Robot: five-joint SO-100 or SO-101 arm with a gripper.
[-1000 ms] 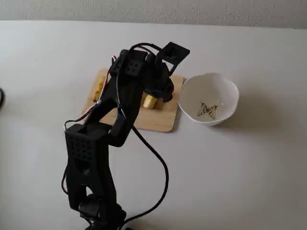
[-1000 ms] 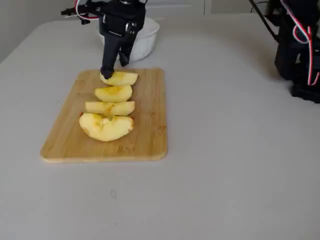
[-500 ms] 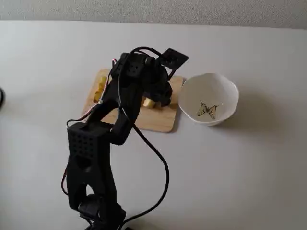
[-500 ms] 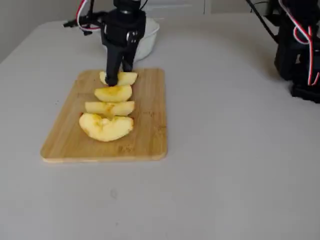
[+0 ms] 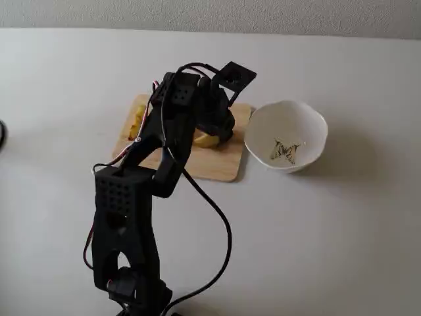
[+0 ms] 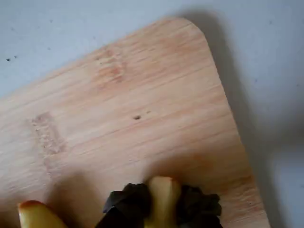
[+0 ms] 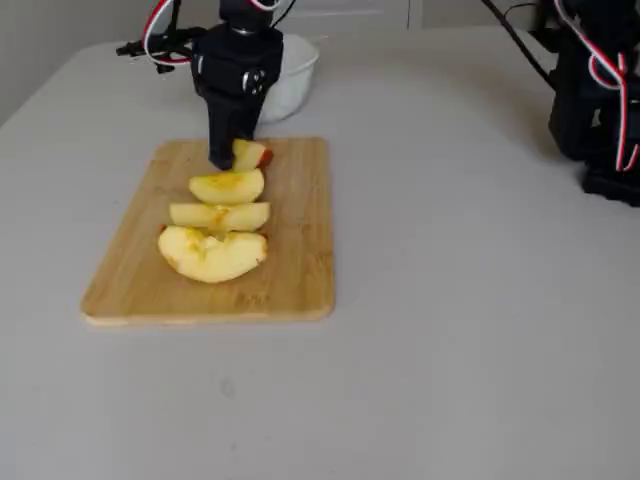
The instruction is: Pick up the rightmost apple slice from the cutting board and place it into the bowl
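Note:
The cutting board (image 5: 220, 164) lies mid-table, also seen in the wrist view (image 6: 142, 95) and in the other fixed view (image 7: 290, 270). My gripper (image 5: 214, 135) is down on its end nearest the bowl (image 5: 289, 125). In the wrist view the black fingertips (image 6: 135, 202) press both sides of the rightmost apple slice (image 6: 161, 197), which rests on the board. In a fixed view the gripper (image 7: 235, 160) holds that pale slice (image 7: 252, 153) at the board's far end, just in front of the bowl (image 7: 298, 75). The bowl holds only its butterfly print (image 5: 284, 151).
Three other apple slices (image 7: 228, 186) (image 7: 220, 215) (image 7: 212, 253) lie in a row on the board; one shows in the wrist view (image 6: 35, 214). My arm's base (image 7: 595, 100) stands well away from the board. A black cable (image 5: 223, 230) loops over the table.

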